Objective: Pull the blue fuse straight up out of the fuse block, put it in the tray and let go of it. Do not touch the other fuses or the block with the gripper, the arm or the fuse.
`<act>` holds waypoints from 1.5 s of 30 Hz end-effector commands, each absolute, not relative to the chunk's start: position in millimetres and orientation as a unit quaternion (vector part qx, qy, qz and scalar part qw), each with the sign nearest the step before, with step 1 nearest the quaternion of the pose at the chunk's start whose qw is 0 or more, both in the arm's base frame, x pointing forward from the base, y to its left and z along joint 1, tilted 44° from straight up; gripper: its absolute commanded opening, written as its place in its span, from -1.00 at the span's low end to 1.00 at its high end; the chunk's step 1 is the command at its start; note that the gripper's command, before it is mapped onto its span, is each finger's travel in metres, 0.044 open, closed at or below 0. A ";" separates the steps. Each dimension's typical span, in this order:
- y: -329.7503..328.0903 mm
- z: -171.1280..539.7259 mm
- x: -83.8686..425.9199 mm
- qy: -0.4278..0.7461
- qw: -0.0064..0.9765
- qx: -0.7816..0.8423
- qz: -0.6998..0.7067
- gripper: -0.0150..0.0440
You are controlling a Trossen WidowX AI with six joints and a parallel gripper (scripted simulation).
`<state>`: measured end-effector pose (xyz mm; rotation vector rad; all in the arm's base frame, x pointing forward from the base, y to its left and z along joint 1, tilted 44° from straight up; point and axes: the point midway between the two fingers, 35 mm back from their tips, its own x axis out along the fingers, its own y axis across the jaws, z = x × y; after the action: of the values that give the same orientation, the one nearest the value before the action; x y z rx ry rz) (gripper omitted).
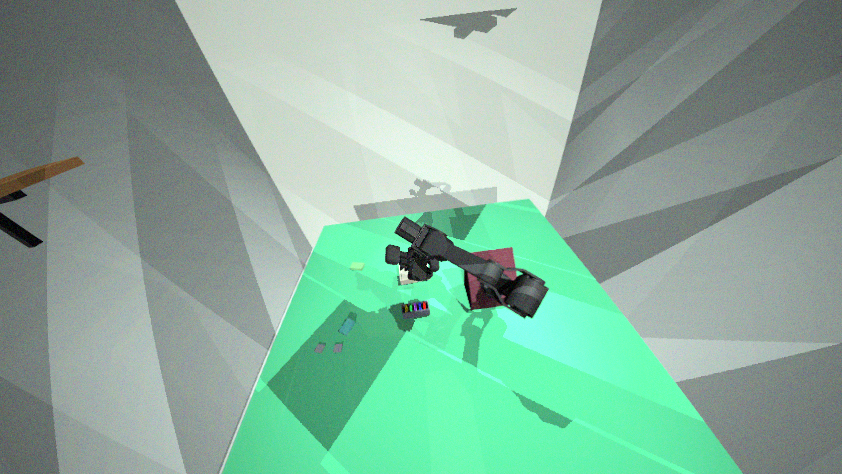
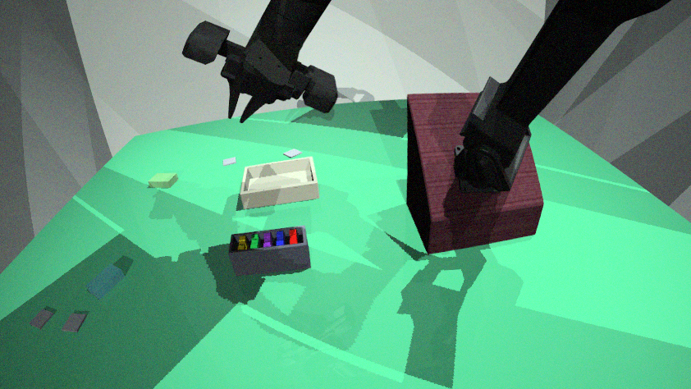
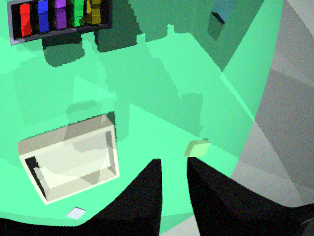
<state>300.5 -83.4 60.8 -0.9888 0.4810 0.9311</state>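
Observation:
The blue fuse (image 2: 280, 237) (image 3: 43, 15) (image 1: 420, 306) stands in the dark grey fuse block (image 2: 270, 260) (image 3: 50, 36), second from the red end, among red, purple, green and yellow fuses. The cream tray (image 2: 280, 193) (image 3: 70, 132) lies just behind the block and holds nothing. My gripper (image 2: 236, 116) (image 3: 173, 166) hangs high above the table, behind and to the left of the tray, pointing down. Its fingers stand close together with nothing between them. In the top view the arm's wrist covers part of the tray.
The arm's base stands on a maroon box (image 2: 478, 217) (image 1: 497, 259) to the right. A yellow-green block (image 2: 162, 180) (image 3: 198, 148), a teal block (image 2: 105, 281), two grey tiles (image 2: 42, 318) and two white tiles (image 2: 229, 161) (image 2: 291, 153) lie on the green table.

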 end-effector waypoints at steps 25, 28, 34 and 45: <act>35.4 18.8 270.5 0.242 0.620 -0.308 0.680 -0.28; 37.4 16.6 270.5 0.242 0.620 -0.308 0.680 -0.28; 41.4 12.4 270.4 0.242 0.620 -0.308 0.680 -0.28; 48.5 4.7 270.1 0.242 0.620 -0.307 0.680 -0.28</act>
<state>270.7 46.7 6.6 -0.7146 0.5564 1.5661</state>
